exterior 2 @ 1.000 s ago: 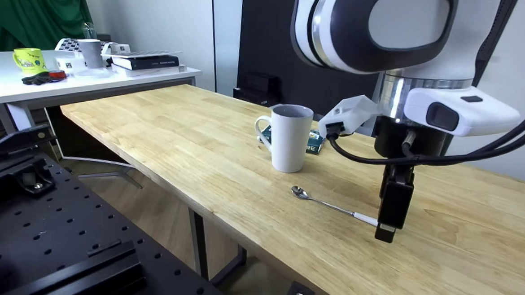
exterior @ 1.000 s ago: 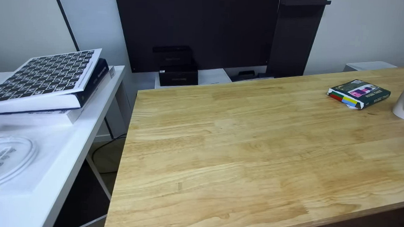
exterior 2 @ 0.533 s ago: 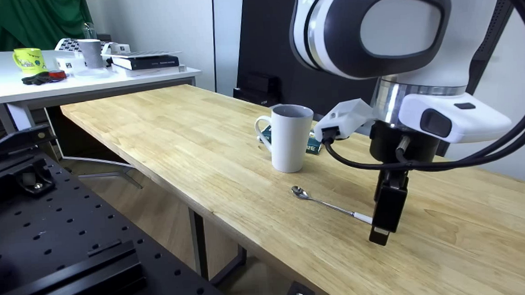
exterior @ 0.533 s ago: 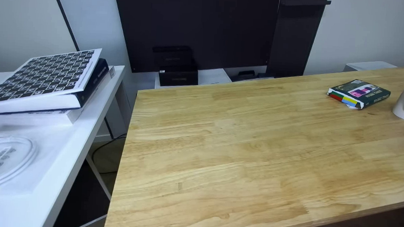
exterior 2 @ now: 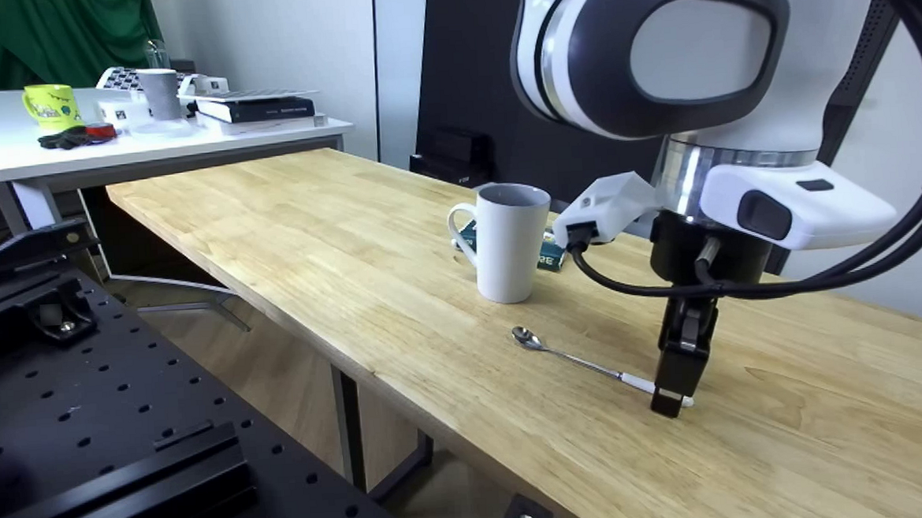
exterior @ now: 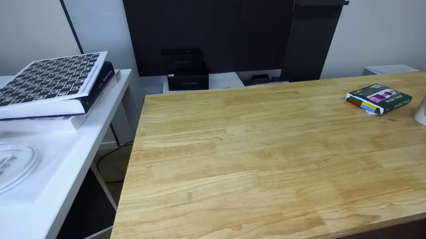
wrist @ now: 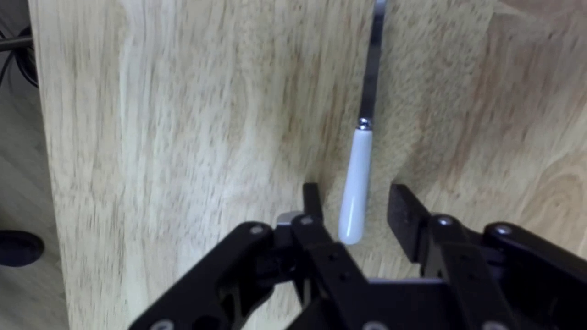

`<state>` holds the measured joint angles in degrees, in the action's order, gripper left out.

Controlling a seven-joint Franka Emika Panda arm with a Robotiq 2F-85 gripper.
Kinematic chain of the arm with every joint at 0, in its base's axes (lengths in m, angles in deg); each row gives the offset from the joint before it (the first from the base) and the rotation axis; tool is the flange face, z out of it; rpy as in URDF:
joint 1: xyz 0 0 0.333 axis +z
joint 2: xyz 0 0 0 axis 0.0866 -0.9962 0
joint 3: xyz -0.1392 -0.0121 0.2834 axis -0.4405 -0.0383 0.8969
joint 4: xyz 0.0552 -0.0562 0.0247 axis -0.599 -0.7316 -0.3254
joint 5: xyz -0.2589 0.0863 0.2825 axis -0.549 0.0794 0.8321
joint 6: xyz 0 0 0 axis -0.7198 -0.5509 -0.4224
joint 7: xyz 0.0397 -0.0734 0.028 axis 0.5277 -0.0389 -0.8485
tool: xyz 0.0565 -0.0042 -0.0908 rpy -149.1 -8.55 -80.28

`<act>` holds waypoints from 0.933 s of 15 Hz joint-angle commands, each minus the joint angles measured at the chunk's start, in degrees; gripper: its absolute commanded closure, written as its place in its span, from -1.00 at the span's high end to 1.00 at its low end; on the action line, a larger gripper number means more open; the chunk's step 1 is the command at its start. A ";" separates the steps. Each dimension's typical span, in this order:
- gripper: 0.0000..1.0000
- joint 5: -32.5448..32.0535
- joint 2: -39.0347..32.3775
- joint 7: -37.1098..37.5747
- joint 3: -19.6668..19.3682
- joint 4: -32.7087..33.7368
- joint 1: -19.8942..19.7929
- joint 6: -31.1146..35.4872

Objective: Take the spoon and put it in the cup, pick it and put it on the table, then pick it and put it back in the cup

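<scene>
The spoon [exterior 2: 581,362] lies flat on the wooden table [exterior 2: 334,250], its bowl toward the cup. Around its white handle [wrist: 357,183] stands my gripper [wrist: 355,190], partly open. In the wrist view one black finger is on each side of the handle end, with a visible gap to both, the handle nearer the left one. The spoon's bowl lies beyond the top of that view. The white cup [exterior 2: 511,244] stands upright on the table in both exterior views, cut off by the frame edge in one. No spoon part shows in it.
A flat dark box with coloured stripes [exterior: 378,99] lies behind the cup. A white side table [exterior 2: 21,152] holds books [exterior 2: 260,109], a yellow mug [exterior 2: 53,107] and a grey cup [exterior 2: 159,95]. The table's front edge [exterior 2: 373,382] runs near the gripper.
My gripper has shifted a little toward the cup and down, and its fingers have drawn closer together about the handle. The spoon and the cup have not moved.
</scene>
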<state>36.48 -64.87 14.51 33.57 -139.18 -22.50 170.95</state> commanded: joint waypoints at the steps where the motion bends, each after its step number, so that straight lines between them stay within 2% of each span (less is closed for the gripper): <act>1: -0.74 1.72 -0.57 -0.18 -0.62 1.06 0.76 0.05; 3: -0.98 1.86 -0.09 0.81 -1.41 1.89 1.21 -1.19; 7: -0.92 1.81 1.25 3.22 -4.13 4.14 2.73 -4.30; 9: -0.92 0.13 2.67 5.59 -7.43 5.00 5.89 -6.03; 12: -0.92 -3.57 5.57 9.66 -12.80 5.07 12.65 -6.24; 14: -0.92 -8.63 7.53 13.46 -17.80 4.35 19.43 -3.91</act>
<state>33.53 -60.75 21.67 21.99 -133.78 -11.36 166.30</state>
